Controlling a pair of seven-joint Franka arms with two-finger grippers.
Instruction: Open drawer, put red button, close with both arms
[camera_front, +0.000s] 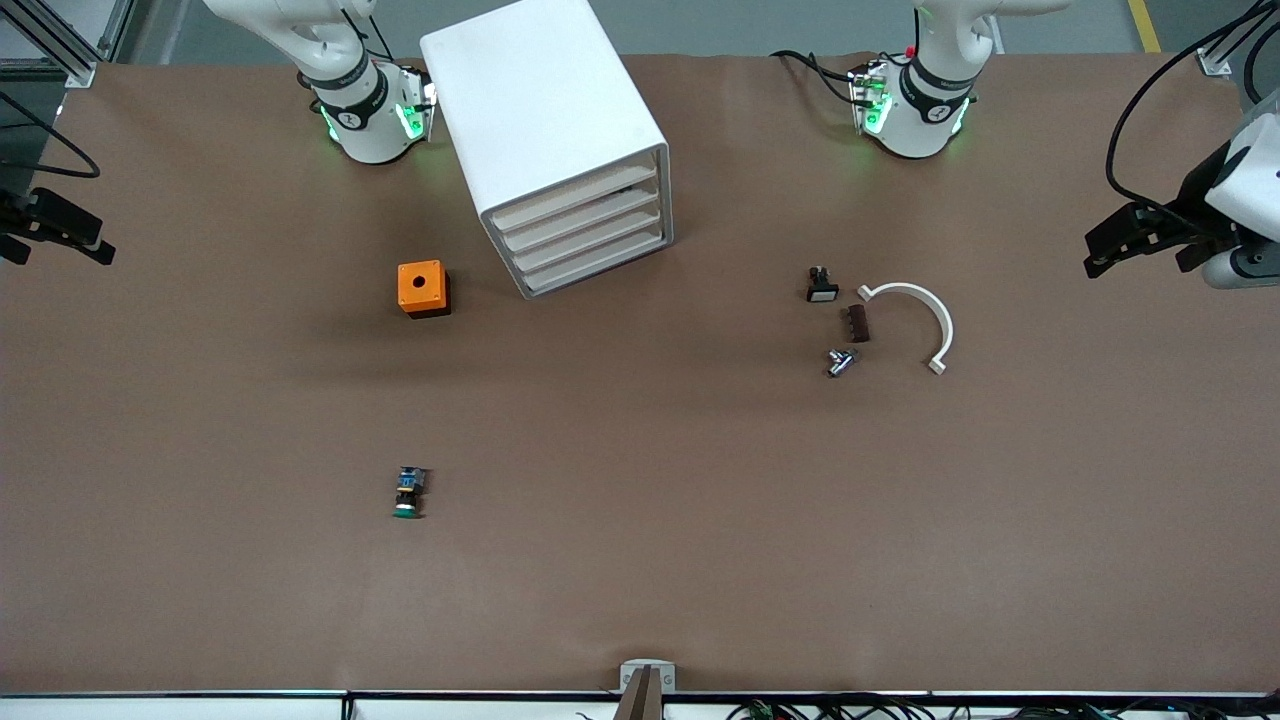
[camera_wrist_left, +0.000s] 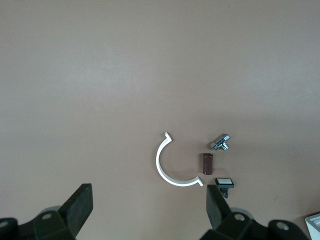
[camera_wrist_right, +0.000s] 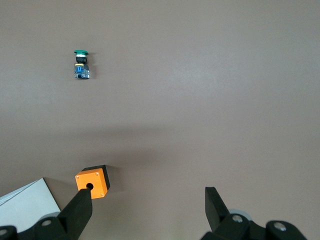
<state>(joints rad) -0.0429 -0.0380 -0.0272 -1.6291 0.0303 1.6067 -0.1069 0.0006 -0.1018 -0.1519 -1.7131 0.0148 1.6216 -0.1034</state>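
Left pincer (camera_front: 1140, 240) open; right pincer (camera_front: 60, 235) open; both aloft.

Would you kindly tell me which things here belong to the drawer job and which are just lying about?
Job: white drawer cabinet; left gripper and right gripper, both open over the table's ends. No red button visible.
Lying about: green-capped switch, orange box, white half-ring, brown block, metal fitting, small black switch.
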